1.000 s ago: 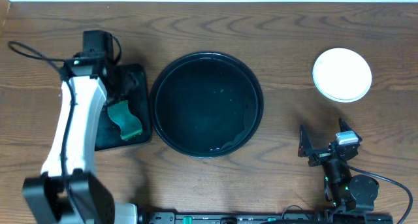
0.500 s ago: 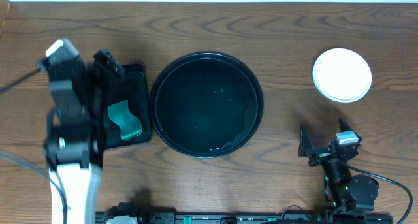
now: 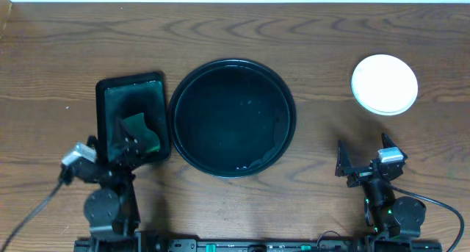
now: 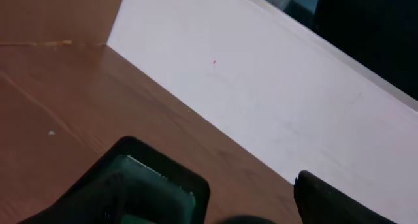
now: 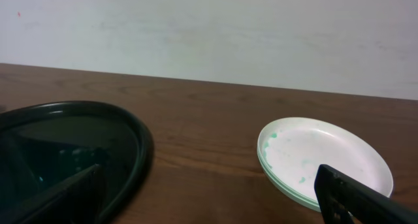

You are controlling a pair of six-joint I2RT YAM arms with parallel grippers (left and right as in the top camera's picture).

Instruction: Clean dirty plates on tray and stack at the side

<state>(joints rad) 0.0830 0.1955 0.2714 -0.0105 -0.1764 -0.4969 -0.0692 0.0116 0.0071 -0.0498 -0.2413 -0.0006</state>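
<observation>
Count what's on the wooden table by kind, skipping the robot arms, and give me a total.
Trays: 2, a large round glossy black tray and a smaller rectangular black tray
Plate stacks: 1, a stack of small round pale plates; its plates cannot be counted
Pads: 1, a green sponge-like pad in the rectangular tray
Total: 4

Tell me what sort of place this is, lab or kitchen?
Probably a robot lab bench, not a kitchen: a wooden table against a plain white wall, the left arm and right arm fixed at its near edge, and staged props, a round black tray and stacked plates.
</observation>
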